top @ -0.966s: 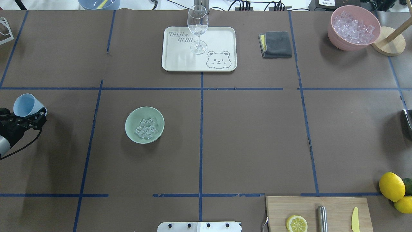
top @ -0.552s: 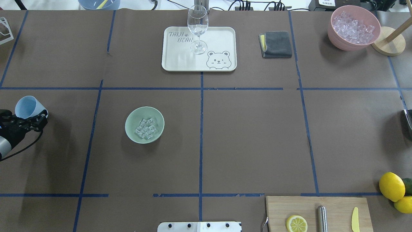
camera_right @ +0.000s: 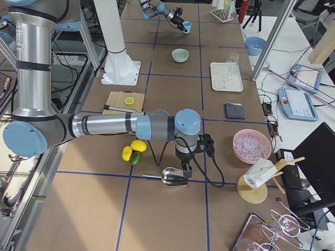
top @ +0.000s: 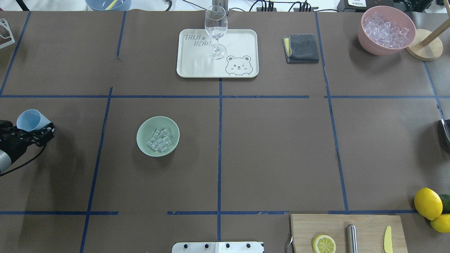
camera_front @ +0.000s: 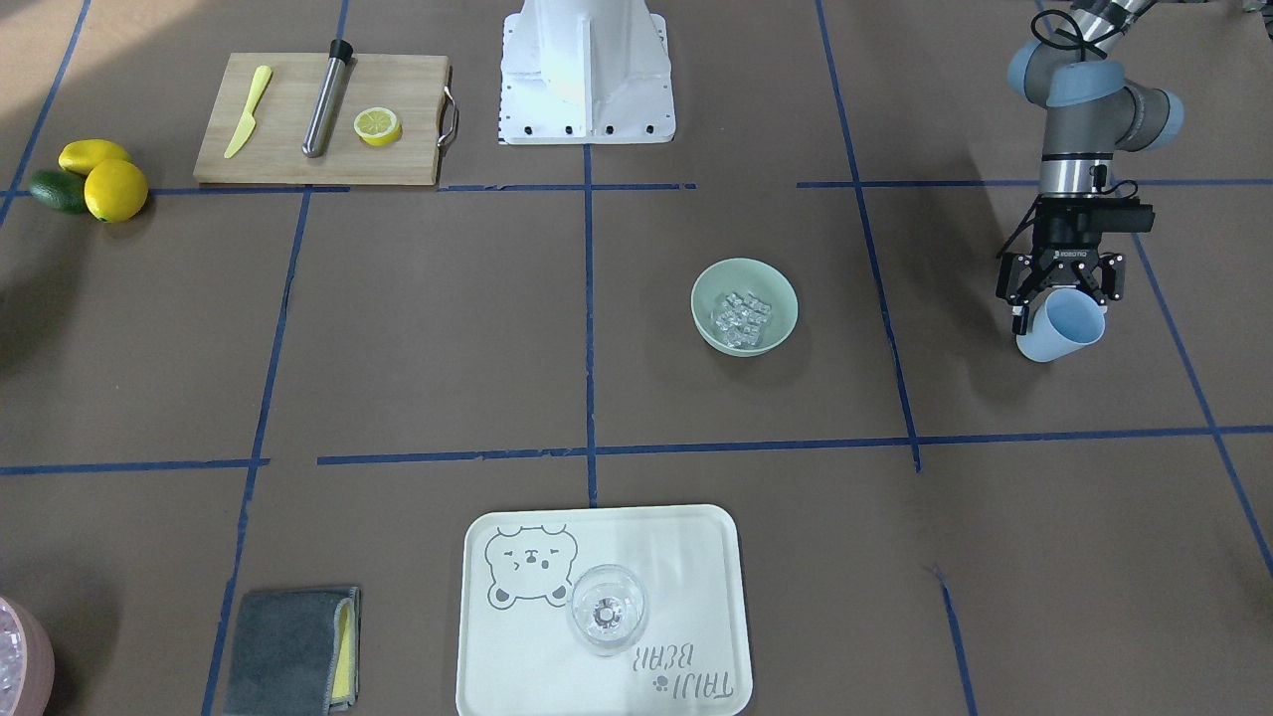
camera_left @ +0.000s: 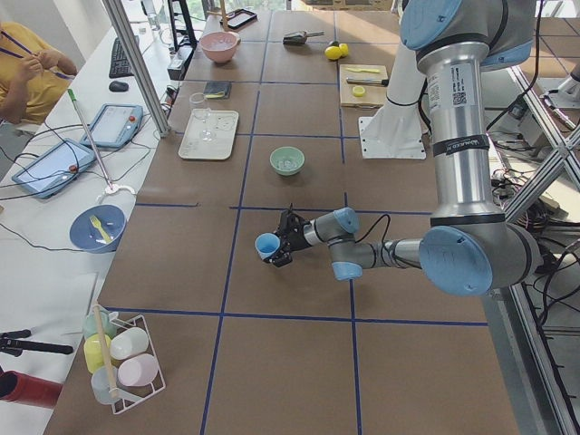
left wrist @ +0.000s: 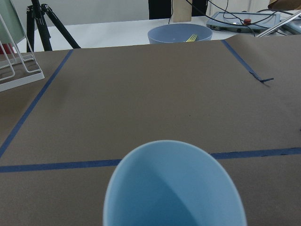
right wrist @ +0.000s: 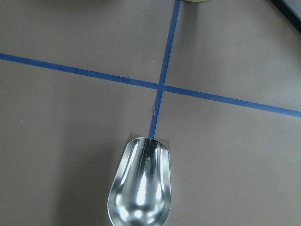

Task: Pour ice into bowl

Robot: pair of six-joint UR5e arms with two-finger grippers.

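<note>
The mint-green bowl (top: 141,129) stands left of the table's middle, with a handful of clear ice cubes (top: 159,140) in its bottom; bowl (camera_front: 707,294) and ice (camera_front: 744,313) also show in the front view. My left gripper (top: 39,135) is at the table's far left, well apart from the bowl, opening around a light blue cup (top: 29,120). The cup (left wrist: 174,188) stands upright and looks empty in the left wrist view. My right gripper (camera_right: 183,166) shows only in the right side view, above a metal scoop (right wrist: 141,183); it is open.
A pink tub (top: 365,40) full of ice stands at the back right. A tray (top: 242,38) with a clear glass (top: 216,28) stands at the back middle, a grey cloth (top: 302,48) beside it. A cutting board (top: 369,225) and lemons (top: 428,203) sit front right.
My left gripper with the blue cup has shifted slightly toward the robot's side of the table. The bowl and its ice have not moved.
</note>
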